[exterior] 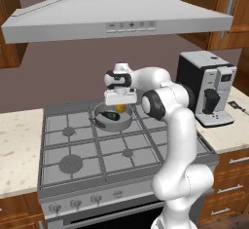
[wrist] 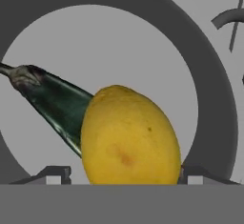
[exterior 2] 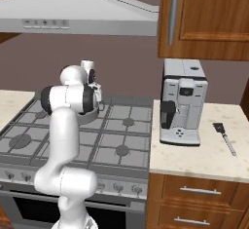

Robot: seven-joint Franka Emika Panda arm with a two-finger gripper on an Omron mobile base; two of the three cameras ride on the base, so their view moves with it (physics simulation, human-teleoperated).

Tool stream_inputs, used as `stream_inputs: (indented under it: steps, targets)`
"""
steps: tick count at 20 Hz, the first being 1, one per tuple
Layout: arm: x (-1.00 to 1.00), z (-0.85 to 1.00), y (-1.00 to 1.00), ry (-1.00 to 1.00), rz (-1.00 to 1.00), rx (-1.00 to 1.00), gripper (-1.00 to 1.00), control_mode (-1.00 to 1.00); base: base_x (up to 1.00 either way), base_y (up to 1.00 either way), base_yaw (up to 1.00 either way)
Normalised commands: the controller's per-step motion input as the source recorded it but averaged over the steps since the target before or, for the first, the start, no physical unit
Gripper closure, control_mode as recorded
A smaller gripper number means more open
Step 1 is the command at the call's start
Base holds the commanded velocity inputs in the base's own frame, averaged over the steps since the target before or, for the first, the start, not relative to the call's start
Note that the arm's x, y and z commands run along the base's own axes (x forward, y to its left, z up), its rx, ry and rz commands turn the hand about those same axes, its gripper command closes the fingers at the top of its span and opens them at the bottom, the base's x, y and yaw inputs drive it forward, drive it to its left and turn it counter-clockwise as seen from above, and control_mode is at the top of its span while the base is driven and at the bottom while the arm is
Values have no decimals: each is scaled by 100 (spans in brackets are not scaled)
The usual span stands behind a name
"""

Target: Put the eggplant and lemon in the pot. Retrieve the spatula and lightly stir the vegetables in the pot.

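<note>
Hovering over the pot [exterior: 113,121] on the stove's [exterior: 82,150] back burner, at about twelve o'clock from the cooktop's middle in the left base view: the gripper [exterior: 120,101], pointing down. Sitting in the pot: the eggplant [exterior: 109,116], with the lemon [exterior: 120,108] up above it toward two o'clock. In the hand view, lying between the two finger tips [wrist: 53,175], the lemon [wrist: 129,136] filling the gap; touching or just apart, impossible to tell, so likewise whether the jaws are gripping it or standing free of it. Running from under the lemon toward ten o'clock: the eggplant [wrist: 56,101], inside the pot's rim [wrist: 209,99]. Lying on the counter [exterior 2: 194,162] at three o'clock of the coffee machine [exterior 2: 182,101] in the right base view: the spatula [exterior 2: 224,137].
</note>
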Motion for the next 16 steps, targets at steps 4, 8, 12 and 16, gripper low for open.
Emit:
stream_inputs:
  steps: [4,8,12,16]
  targets:
    - [0,0,0,3,0,0,-100,-100,0,0,0]
    - [-3,2,0,0,0,0,-100,-100,0,0,0]
    - [-48,7,0,0,0,0,-100,-100,0,0,0]
    - [-73,13,-1,-1,0,0,-100,-100,0,0,0]
